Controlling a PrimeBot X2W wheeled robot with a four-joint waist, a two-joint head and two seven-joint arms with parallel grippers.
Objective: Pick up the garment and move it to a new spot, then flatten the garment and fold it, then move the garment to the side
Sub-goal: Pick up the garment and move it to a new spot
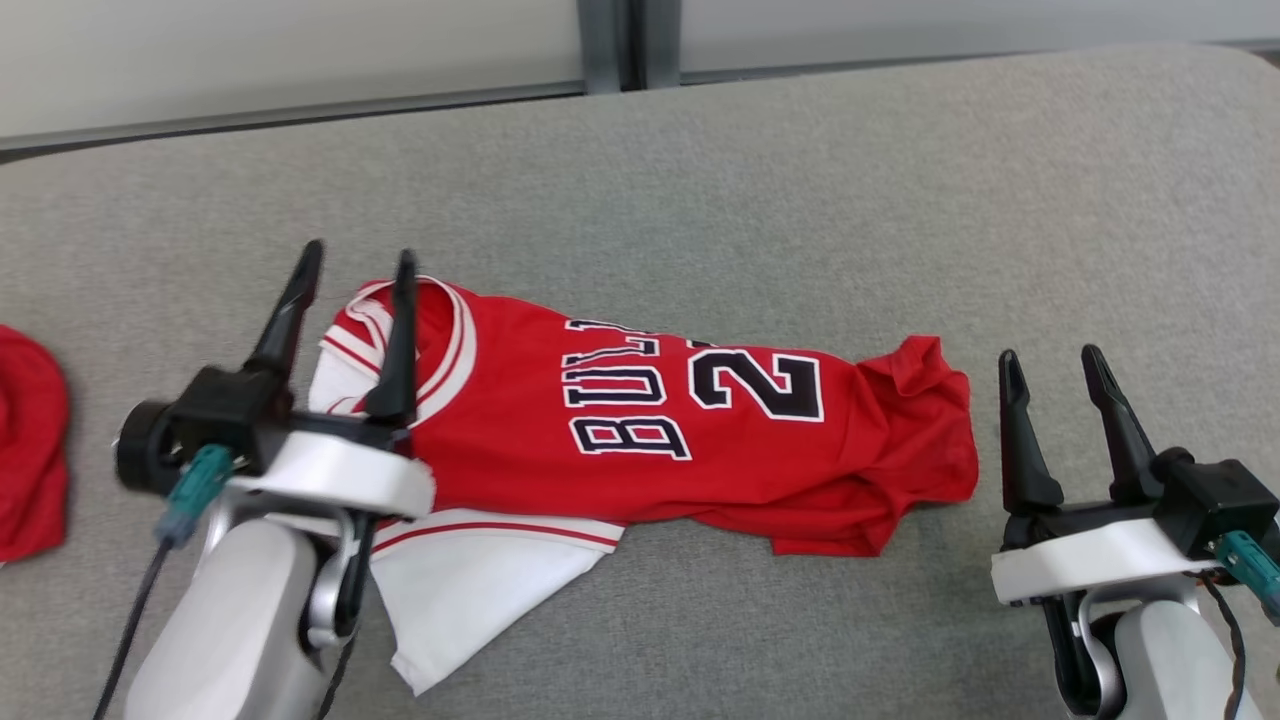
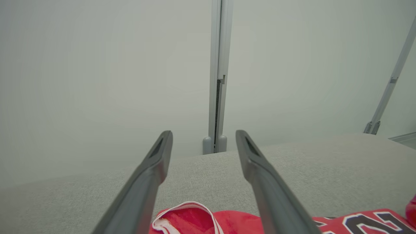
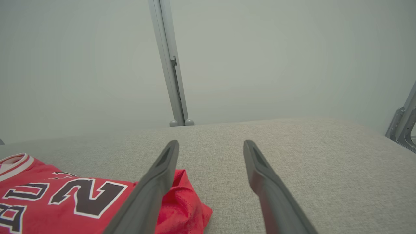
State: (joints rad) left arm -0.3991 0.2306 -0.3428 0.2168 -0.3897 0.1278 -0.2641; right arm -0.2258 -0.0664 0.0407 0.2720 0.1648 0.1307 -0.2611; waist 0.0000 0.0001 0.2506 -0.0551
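**Item:** jersey (image 1: 620, 420), red, lettered, lying crumpled and partly doubled over on the table (image 1: 800, 180).

**Position:** between the two pincers. The collar (image 1: 440, 320) lies under the left pincer (image 1: 360, 250). The bunched hem (image 1: 925, 420) is just beside the right pincer (image 1: 1048, 353), on its inner side.

**Pincers:** both spread wide, holding nothing, the left hovering above the cloth, the right above bare table.

**Also present:**
- White layer (image 1: 470, 580) with red trim, showing from under the jersey nearest the left arm. Same garment or not, cannot tell.
- Red cloth (image 1: 25, 440), well out to the left pincer's outer side.

**Risks, as judged:**
- A pinch at the collar may take one layer only, so the rest sags and twists.
- The puckered hem offers no clean edge, so a grip there may lock in the wrinkles.
- The white layer may drag along or stay behind.
- Shifting the jersey leftward may crowd the red cloth.
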